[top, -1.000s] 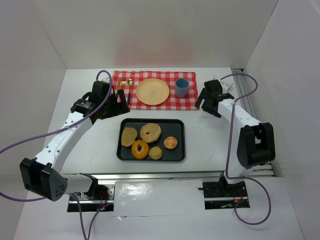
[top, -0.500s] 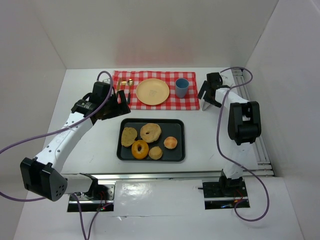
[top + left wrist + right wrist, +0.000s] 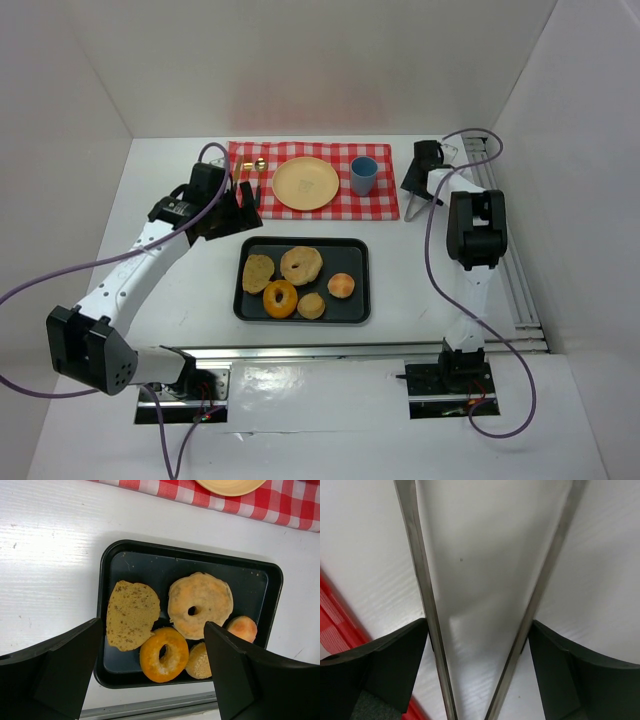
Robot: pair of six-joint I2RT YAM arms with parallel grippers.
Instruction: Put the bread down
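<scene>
Several breads lie in a black tray (image 3: pixel 355 300): a flat brown slice (image 3: pixel 257 272), a pale bagel (image 3: pixel 300 265), an orange donut (image 3: pixel 280 298), a sesame roll (image 3: pixel 311 306) and a small bun (image 3: pixel 341 285). My left gripper (image 3: pixel 240 195) is open and empty, hovering off the tray's far left corner. In the left wrist view it (image 3: pixel 151 640) frames the slice (image 3: pixel 131 614), the donut (image 3: pixel 164 653) and the bagel (image 3: pixel 200 605). My right gripper (image 3: pixel 418 182) is at the far right, open around metal tongs (image 3: pixel 420 580) whose arms run between its fingers (image 3: pixel 385 665).
A red checked cloth (image 3: pixel 240 155) at the back holds a yellow plate (image 3: pixel 305 183), a blue cup (image 3: pixel 363 175) and gold cutlery (image 3: pixel 258 175). A metal rail (image 3: pixel 500 230) runs along the right side. White walls enclose the table.
The right arm has folded up and drawn its gripper back toward the far right, beside the cloth's corner. The left arm has shifted only slightly.
</scene>
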